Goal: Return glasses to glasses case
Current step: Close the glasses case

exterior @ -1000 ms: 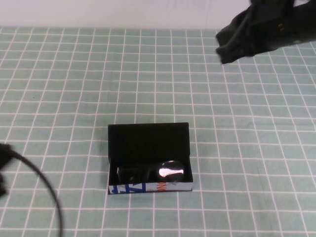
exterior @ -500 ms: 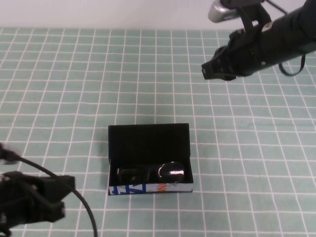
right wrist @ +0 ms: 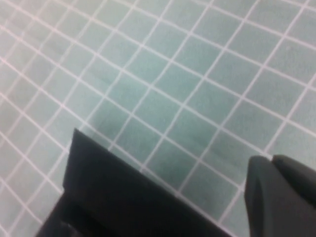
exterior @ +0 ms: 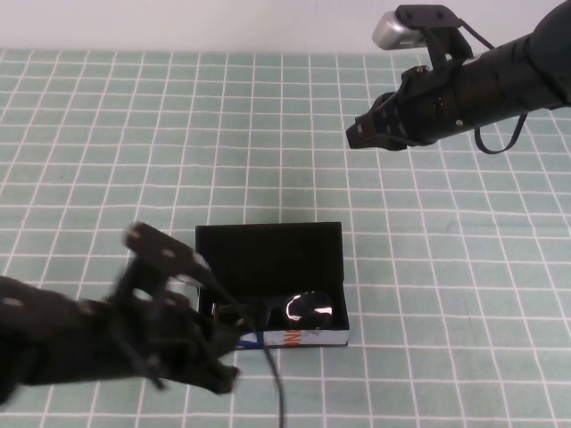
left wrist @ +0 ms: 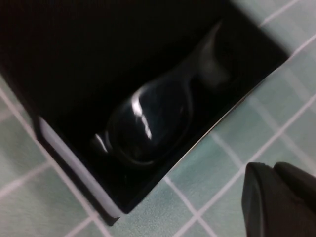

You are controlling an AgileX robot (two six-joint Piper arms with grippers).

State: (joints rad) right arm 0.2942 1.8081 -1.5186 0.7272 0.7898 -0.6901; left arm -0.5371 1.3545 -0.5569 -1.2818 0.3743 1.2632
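One container is sitting on the green checked tablecloth [exterior: 107, 134]: the glasses case [exterior: 269, 250], and it is standing open with its flat black lid tilted back on the far side and its white front edge with blue and orange marks facing me. The glasses [exterior: 294, 310] are lying inside it, along the front wall, with one lens catching a bright glare; in my left wrist view the glasses [left wrist: 148, 123] are filling the dark interior of the glasses case [left wrist: 74, 163]. I am holding my left gripper [exterior: 219, 379] low over the cloth, just beside the case's front left corner, and it is shut. I am hovering my right gripper [exterior: 357, 135] high above the far right of the table, well apart from the case, with nothing in it and its jaws shut too.
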